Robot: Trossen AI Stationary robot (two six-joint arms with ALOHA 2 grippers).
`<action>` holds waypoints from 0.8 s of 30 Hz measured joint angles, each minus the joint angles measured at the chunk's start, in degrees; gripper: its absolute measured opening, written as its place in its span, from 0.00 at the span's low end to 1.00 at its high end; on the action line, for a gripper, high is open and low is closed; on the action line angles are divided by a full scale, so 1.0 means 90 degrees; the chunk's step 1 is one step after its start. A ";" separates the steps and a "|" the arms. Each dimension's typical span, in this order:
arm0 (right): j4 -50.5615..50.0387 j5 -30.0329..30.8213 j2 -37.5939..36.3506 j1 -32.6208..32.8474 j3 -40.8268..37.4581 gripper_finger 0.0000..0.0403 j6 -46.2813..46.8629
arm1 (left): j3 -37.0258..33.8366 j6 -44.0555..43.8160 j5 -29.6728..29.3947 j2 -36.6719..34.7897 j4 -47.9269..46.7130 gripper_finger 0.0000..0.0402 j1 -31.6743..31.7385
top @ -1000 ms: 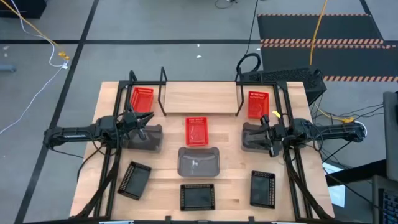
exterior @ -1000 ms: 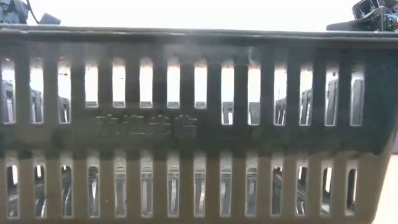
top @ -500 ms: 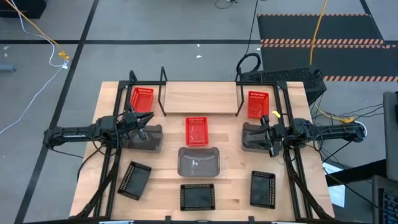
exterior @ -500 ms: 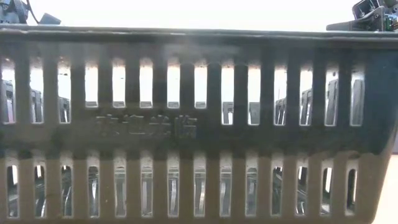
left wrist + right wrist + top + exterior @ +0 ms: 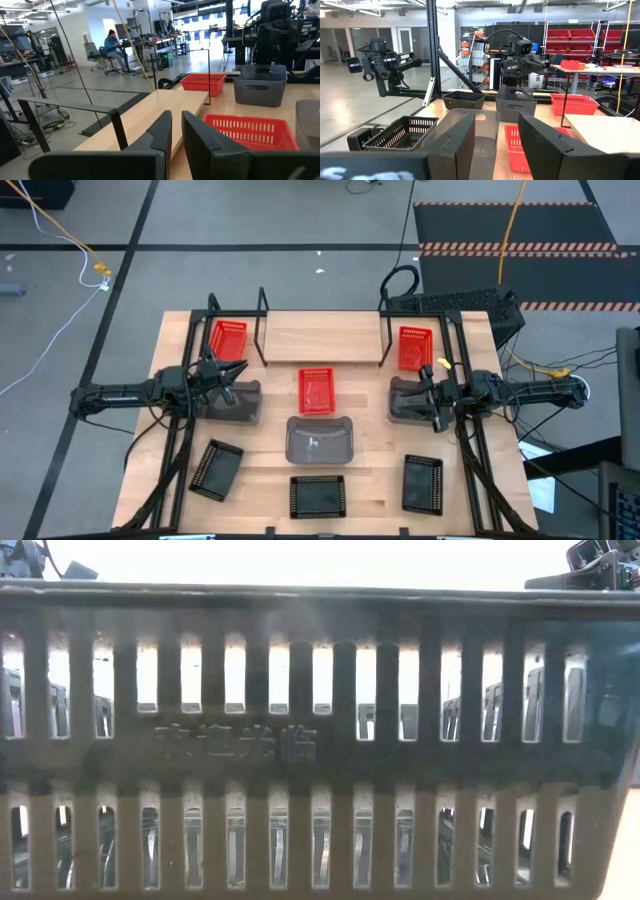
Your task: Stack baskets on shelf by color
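Observation:
Three red baskets stand on the table: far left [image 5: 228, 338], far right [image 5: 415, 347] and middle [image 5: 317, 390]. Grey baskets sit at left [image 5: 240, 405], right [image 5: 405, 402] and middle [image 5: 320, 438]. Three black baskets [image 5: 216, 468], [image 5: 318, 496], [image 5: 422, 483] line the near edge. The shelf [image 5: 322, 337] stands at the far middle with a bare board. My left gripper [image 5: 176, 131] points level over the left grey basket, its fingers a narrow gap apart with nothing between them. My right gripper [image 5: 496, 134] is open over the right grey basket.
The shelf's black upright frames [image 5: 262, 328], [image 5: 384, 330] rise at its two ends. In the low view one black basket's slotted wall [image 5: 320, 740] fills the picture. A large black box lies beyond the table's far right corner. A person [image 5: 114, 47] sits far off in the room.

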 joint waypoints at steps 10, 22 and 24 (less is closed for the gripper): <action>0.0000 -0.0002 0.0000 0.0000 0.0000 0.36 0.0000 | 0.0000 0.0000 0.0000 0.0002 0.0000 0.12 -0.0002; 0.0562 0.1184 0.0000 -0.0002 -0.0001 0.36 0.0154 | 0.0002 0.0000 0.0000 0.0000 0.0000 0.12 0.0000; 0.0676 0.1181 0.0000 -0.0002 -0.0002 0.36 0.0219 | 0.0000 0.0000 0.0000 0.0000 -0.0002 0.12 0.0000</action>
